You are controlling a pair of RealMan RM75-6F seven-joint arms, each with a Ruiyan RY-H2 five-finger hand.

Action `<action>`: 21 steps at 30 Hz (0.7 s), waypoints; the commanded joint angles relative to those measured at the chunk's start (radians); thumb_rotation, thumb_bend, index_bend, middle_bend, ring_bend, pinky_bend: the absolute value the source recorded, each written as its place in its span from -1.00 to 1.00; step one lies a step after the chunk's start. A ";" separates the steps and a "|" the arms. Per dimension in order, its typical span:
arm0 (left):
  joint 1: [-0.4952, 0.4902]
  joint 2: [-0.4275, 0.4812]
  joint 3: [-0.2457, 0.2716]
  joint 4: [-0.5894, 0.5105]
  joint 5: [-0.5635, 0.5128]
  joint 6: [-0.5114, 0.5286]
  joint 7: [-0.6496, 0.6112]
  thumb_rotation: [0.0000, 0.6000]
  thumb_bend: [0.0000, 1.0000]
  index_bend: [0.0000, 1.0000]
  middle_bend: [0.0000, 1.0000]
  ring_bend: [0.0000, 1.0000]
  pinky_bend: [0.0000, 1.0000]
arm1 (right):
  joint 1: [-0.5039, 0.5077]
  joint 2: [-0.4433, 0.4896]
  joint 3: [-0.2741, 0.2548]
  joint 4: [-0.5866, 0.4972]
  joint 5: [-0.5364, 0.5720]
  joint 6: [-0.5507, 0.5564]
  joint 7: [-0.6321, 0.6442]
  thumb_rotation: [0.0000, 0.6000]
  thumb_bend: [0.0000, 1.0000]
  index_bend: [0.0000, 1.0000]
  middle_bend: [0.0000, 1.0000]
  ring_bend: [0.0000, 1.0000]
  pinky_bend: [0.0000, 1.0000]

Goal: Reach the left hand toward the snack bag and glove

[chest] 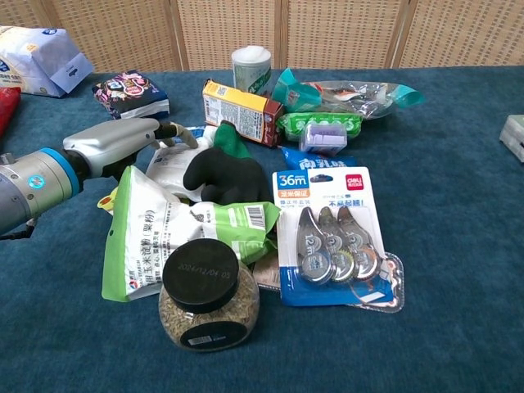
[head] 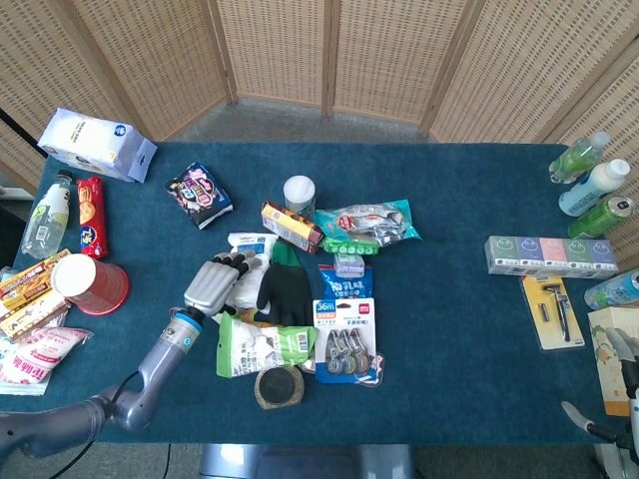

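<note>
My left hand [head: 213, 283] lies palm down with its fingers curled and grips a white snack bag. Its fingertips [head: 238, 261] close on the bag [head: 246, 246] and reach the left edge of the black glove with a green cuff [head: 284, 287]. In the chest view the same hand [chest: 123, 141] comes in from the left, above the white bag [chest: 173, 160] and beside the glove [chest: 221, 175]. A green and white snack bag [chest: 160, 236] lies just in front of the hand. Only part of my right hand [head: 627, 394] shows at the lower right edge.
Around the glove lie a seed jar [chest: 207, 299], a correction tape pack [chest: 332, 233] and a yellow box [chest: 240, 110]. Left of the arm stand a red cup [head: 93, 284], packets and a bottle [head: 46, 215]. Bottles and boxes line the right edge.
</note>
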 commanded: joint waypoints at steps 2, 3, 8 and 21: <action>0.006 -0.005 -0.029 0.003 0.000 0.035 -0.053 1.00 0.15 0.26 0.20 0.64 0.62 | -0.005 0.000 0.000 0.002 -0.003 0.007 0.007 0.93 -0.71 -1.00 -1.00 -1.00 -1.00; 0.010 0.004 -0.034 -0.003 0.007 0.051 -0.071 1.00 0.15 0.28 0.23 0.66 0.63 | -0.006 -0.001 0.001 0.005 -0.004 0.009 0.009 0.93 -0.71 -1.00 -1.00 -1.00 -1.00; 0.035 0.058 -0.052 -0.057 0.046 0.125 -0.154 1.00 0.14 0.29 0.25 0.68 0.66 | -0.006 -0.003 0.004 0.008 -0.002 0.006 0.012 0.92 -0.71 -1.00 -1.00 -1.00 -1.00; 0.086 0.213 -0.089 -0.233 0.101 0.253 -0.256 1.00 0.09 0.30 0.27 0.70 0.66 | -0.001 -0.003 0.006 0.000 -0.013 0.003 0.000 0.93 -0.71 -1.00 -1.00 -1.00 -1.00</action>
